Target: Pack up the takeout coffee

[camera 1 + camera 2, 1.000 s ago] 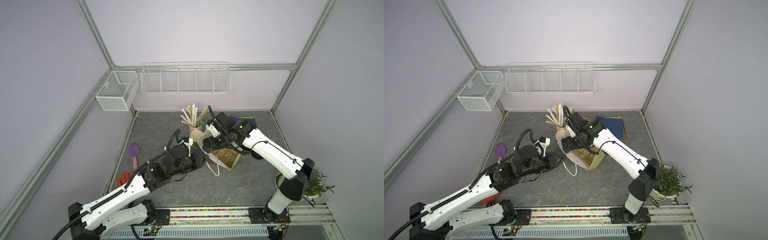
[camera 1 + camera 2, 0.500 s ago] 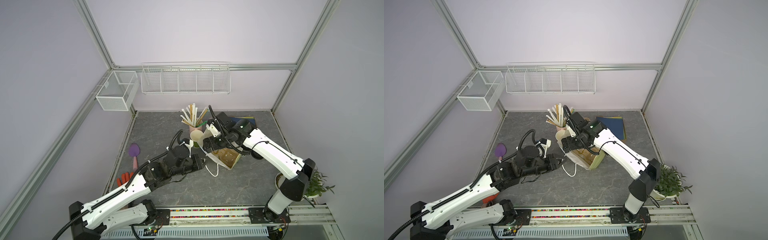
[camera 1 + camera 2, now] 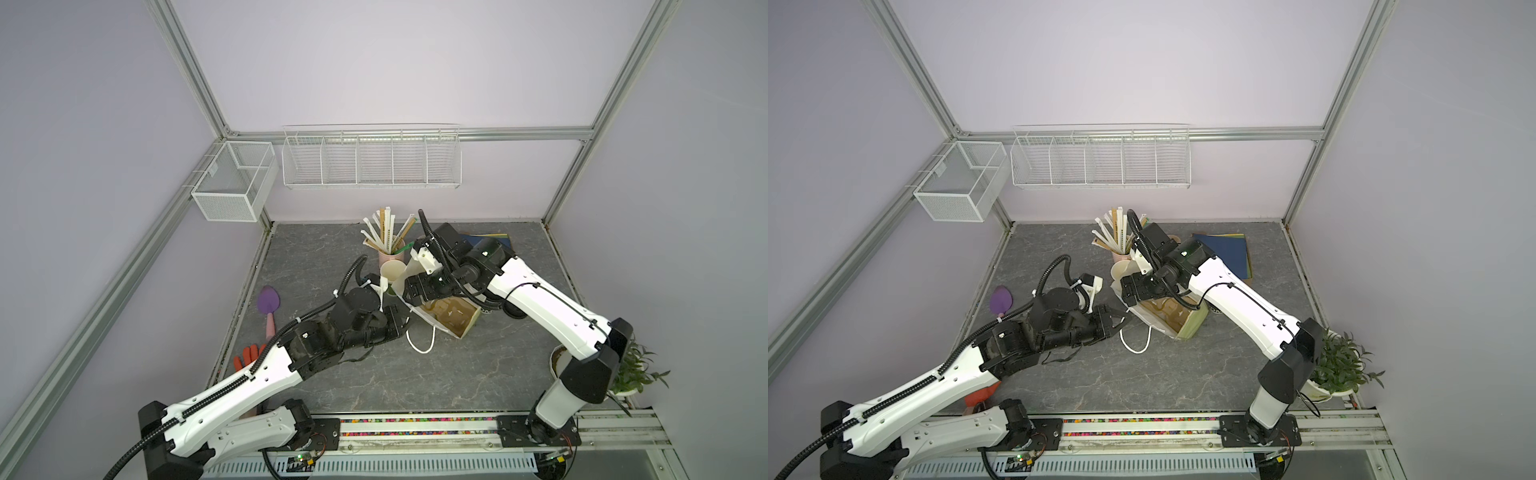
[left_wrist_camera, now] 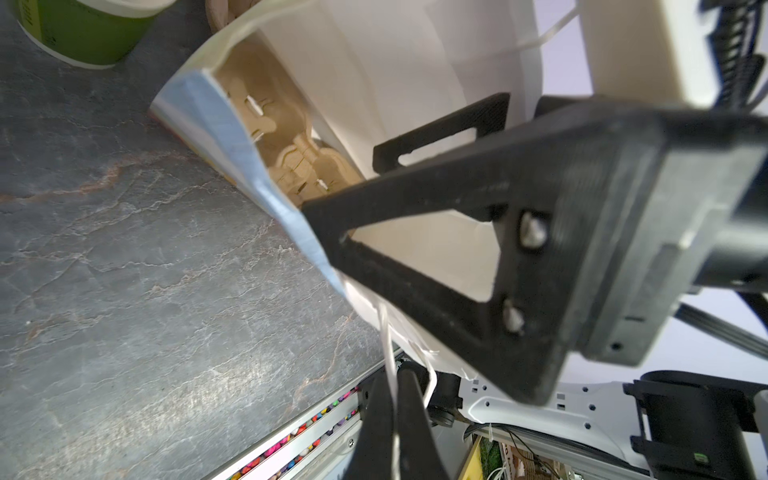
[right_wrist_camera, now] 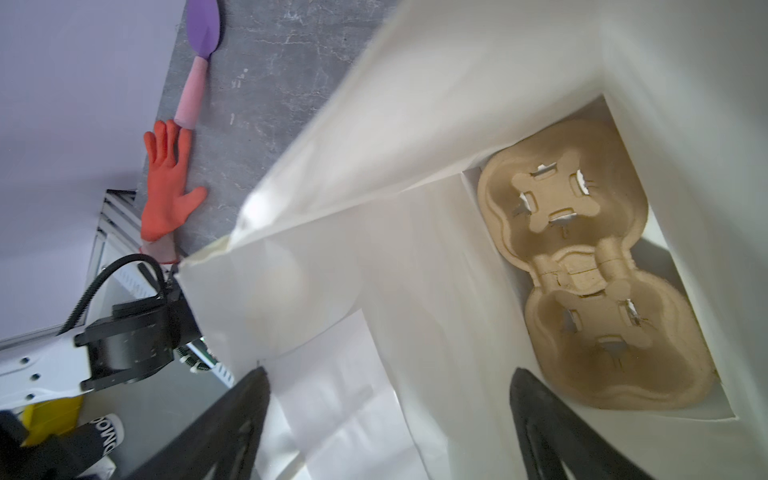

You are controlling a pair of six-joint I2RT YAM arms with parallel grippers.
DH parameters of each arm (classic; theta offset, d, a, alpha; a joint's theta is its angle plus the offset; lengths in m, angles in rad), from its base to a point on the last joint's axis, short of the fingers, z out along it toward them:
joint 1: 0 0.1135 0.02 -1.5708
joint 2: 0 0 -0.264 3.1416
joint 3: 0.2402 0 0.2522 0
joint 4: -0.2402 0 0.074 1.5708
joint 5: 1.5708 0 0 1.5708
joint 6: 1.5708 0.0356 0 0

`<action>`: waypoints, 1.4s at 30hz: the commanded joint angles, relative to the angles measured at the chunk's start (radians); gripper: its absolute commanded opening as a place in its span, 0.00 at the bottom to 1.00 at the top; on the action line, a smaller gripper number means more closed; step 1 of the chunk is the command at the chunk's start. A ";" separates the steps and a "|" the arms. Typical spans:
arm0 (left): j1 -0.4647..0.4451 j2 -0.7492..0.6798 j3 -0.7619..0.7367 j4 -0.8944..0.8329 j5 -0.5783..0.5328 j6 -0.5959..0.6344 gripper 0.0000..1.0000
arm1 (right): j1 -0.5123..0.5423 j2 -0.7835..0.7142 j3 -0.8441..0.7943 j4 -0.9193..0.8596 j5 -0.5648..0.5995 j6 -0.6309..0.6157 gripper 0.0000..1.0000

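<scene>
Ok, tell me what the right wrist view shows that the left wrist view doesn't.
Only right wrist: the orange glove and purple spatula. Only left wrist: the green cup and the left hand shut on the bag's string handle. Both: the white paper bag with the cardboard cup carrier inside.

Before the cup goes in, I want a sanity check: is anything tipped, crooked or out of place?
No. The paper bag stands upright on the table, mouth up, and the left hand pinches its handle string. The cup carrier inside lies flat.
</scene>
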 commanded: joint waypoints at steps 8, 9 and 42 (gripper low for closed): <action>-0.005 0.042 0.103 -0.086 -0.034 0.014 0.00 | -0.005 -0.070 0.056 -0.038 -0.109 -0.008 0.93; -0.005 0.040 0.098 -0.084 -0.034 0.015 0.00 | -0.005 -0.072 0.058 -0.047 -0.119 -0.017 0.94; 0.088 0.088 0.190 -0.174 0.016 0.130 0.00 | -0.137 -0.324 -0.381 0.889 -0.871 0.615 0.95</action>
